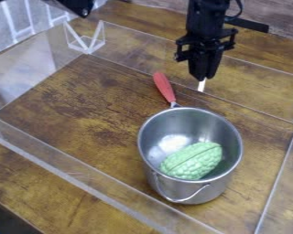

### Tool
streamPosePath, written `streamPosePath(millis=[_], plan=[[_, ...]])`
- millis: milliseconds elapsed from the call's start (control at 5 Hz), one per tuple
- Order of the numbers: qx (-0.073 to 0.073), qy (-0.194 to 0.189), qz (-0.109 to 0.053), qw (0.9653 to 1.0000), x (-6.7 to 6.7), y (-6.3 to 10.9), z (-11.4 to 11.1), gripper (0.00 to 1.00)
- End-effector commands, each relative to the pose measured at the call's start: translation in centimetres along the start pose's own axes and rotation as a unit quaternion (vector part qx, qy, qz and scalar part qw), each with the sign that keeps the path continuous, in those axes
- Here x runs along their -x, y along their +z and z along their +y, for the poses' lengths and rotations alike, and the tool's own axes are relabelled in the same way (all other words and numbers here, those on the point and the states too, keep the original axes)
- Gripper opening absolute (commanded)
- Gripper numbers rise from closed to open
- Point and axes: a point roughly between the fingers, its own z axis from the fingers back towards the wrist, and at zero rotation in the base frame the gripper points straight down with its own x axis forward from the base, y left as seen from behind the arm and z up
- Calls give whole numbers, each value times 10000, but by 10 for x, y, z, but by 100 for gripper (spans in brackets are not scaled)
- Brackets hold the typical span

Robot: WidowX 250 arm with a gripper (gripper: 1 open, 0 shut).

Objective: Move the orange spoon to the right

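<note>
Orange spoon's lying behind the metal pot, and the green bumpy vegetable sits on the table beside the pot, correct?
Not quite: the green bumpy vegetable is inside the metal pot, as the camera view shows. The orange spoon does lie behind the pot.

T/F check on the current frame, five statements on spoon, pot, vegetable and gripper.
1. The spoon lies on the table. True.
2. The green bumpy vegetable is on the table beside the pot. False: it is inside the pot.
3. The gripper is holding the spoon. False: the spoon lies apart from it.
4. The spoon's handle is red-orange. True.
5. The pot has a lid on. False: its top is open and the inside shows.
</note>
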Motion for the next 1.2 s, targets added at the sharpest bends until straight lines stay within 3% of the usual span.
streamPosePath(millis=[0, 200, 400, 600, 800, 1000], plan=[[696, -14, -305, 9971, 1, 64, -5, 0], [649, 61, -320, 9974, -4, 56, -4, 100], [614, 119, -339, 9975, -8, 50, -1, 0], [581, 207, -374, 9974, -16, 41, 3, 100], [547, 276, -406, 9973, -22, 35, 5, 100], [530, 301, -400, 9973, -23, 32, 5, 0]])
